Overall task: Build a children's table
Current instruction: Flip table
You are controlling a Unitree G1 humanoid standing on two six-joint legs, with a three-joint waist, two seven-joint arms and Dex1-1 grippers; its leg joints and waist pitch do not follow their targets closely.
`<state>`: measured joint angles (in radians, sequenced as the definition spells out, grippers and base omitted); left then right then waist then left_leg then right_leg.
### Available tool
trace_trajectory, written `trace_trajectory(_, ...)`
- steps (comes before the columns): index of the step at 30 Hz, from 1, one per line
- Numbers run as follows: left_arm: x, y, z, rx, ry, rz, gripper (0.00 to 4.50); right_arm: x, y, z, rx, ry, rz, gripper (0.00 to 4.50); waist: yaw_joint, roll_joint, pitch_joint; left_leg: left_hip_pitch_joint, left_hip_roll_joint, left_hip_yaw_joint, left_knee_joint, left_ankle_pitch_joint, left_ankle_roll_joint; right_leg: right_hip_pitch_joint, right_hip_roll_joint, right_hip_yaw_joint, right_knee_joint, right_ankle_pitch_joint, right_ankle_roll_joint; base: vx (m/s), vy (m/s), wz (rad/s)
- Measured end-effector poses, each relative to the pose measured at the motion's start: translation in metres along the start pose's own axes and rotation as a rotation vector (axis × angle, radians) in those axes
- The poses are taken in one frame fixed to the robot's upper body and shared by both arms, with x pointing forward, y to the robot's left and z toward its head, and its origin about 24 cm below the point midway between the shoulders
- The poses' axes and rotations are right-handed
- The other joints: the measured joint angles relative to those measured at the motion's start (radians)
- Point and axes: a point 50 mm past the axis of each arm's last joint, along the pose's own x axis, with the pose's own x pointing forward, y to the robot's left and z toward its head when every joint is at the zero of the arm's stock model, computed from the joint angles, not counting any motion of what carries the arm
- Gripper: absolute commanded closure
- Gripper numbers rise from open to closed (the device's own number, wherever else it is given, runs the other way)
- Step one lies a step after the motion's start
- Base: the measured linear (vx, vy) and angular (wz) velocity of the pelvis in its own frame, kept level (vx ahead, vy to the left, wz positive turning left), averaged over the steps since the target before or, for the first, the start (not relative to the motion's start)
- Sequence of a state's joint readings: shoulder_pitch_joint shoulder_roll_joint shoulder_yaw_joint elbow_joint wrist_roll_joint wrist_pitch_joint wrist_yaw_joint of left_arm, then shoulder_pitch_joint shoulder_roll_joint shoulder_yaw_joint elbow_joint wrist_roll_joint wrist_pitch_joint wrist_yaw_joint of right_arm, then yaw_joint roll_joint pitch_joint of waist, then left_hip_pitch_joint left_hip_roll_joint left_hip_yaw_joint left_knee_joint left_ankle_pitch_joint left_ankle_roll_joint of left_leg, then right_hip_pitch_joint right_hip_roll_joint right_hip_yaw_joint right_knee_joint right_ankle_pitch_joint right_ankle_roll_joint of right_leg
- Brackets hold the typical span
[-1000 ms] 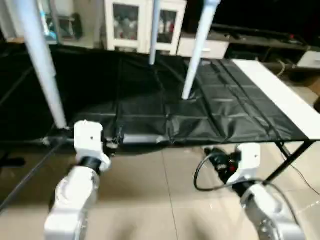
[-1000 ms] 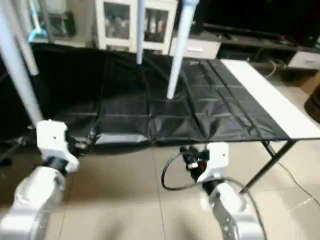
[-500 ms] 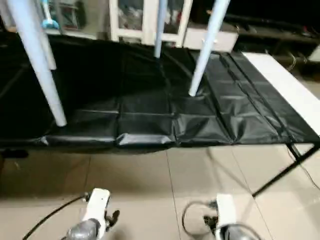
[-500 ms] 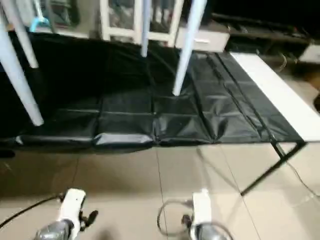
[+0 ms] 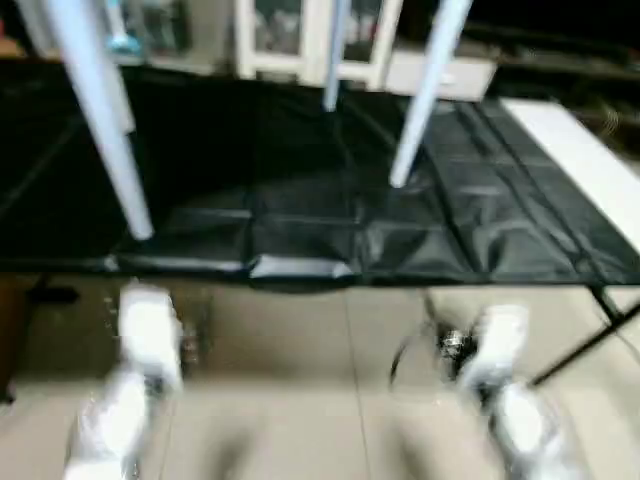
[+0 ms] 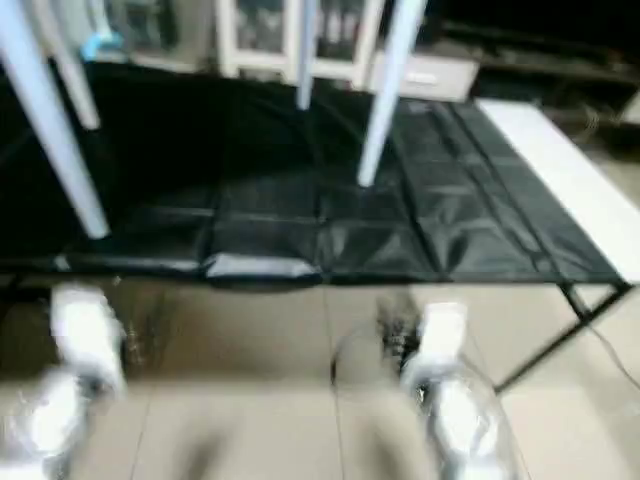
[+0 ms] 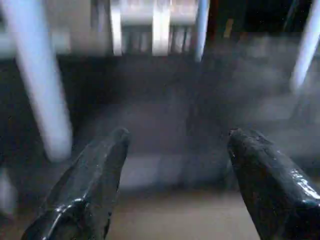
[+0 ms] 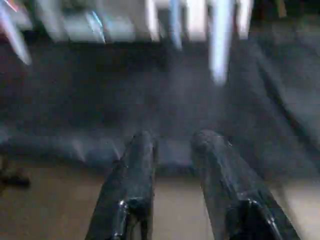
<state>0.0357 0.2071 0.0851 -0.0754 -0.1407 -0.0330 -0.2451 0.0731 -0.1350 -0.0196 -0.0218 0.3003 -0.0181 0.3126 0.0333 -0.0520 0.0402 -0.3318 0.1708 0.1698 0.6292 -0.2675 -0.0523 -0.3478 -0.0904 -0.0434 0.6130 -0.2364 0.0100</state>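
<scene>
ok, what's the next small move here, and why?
Probably raise the left gripper toward the nearest leg to check it is tight. That leg and the other three legs stand upright on the black cloth. The left gripper and right gripper hang empty short of the cloth's edge, with the left jaws wide apart.

A bench (image 5: 300, 215) draped in creased black sheeting stands on a beige tiled floor (image 5: 330, 400). Behind it is a white glass-fronted cabinet (image 5: 300, 35); the far background is dark.
</scene>
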Motion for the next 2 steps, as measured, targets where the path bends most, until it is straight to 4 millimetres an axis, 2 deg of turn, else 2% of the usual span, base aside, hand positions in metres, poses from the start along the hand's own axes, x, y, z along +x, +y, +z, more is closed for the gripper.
trace_trajectory(2,0.0058,-0.0151,0.0148,-0.005,-0.065,-0.040,0.99,0.0021,0.0068,0.0079,-0.004,-0.032,0.024,3.20,0.001,0.003,0.000,-0.001,0.001,0.003,0.000,0.000,-0.001,-0.001,0.000,0.002,-0.001,0.000,0.000,0.000,0.000,0.00)
